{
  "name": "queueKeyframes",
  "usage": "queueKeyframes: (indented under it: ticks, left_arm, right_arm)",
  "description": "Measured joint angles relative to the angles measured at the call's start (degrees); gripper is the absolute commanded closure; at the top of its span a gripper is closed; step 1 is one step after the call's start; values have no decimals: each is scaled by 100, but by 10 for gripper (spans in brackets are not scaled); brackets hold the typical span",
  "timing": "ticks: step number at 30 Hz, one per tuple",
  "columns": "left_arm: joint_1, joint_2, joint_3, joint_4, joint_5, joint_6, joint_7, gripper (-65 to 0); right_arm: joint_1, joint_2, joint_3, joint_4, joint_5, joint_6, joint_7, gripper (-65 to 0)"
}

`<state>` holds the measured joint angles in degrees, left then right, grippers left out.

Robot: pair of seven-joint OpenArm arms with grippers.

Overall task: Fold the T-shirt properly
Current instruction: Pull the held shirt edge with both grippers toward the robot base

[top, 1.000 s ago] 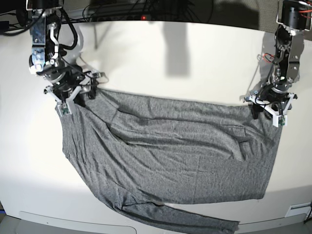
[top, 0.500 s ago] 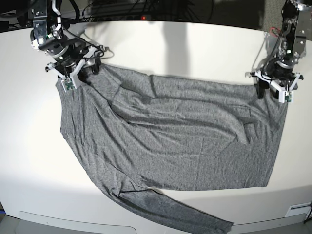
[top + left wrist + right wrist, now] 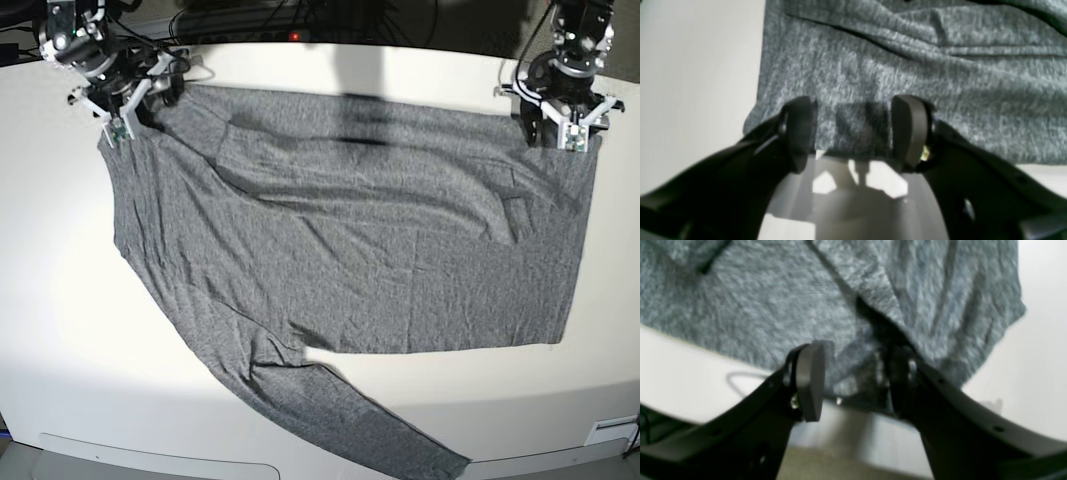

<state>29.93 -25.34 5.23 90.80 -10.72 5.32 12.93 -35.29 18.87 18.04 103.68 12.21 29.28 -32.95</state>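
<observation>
T-shirt [image 3: 350,230] drawn out flat toward the top of the tabletop [image 3: 300,400].

Since a second ago the far edge has been carried from mid-frame up to the top, and the cloth is spread wider. The left pincer [image 3: 562,128], upper right, and the right pincer [image 3: 122,100], upper left, are seen standing apart, gripping that edge. One sleeve trails to the lower edge; folding is judged ready to begin.

This looks like a robot lab. A big white counter [image 3: 330,410] fills the room's middle. Two robot arms stand at its back corners, at 10 and 2 o'clock. Black cables [image 3: 300,15] and a small red light [image 3: 294,36] sit at 12 o'clock.
</observation>
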Motion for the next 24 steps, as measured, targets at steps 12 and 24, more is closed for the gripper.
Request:
queueKeyframes:
  ticks: [12,24]
  left_arm:
    - [772,649,-33,313,544,181,-407,-365]
    - [767,632,-33,317,560,175,-422,-365]
  right_arm:
    - [-553,2,105,210,144,-7,79,-303]
    - [109,4,105,741,584,-114,133,-303]
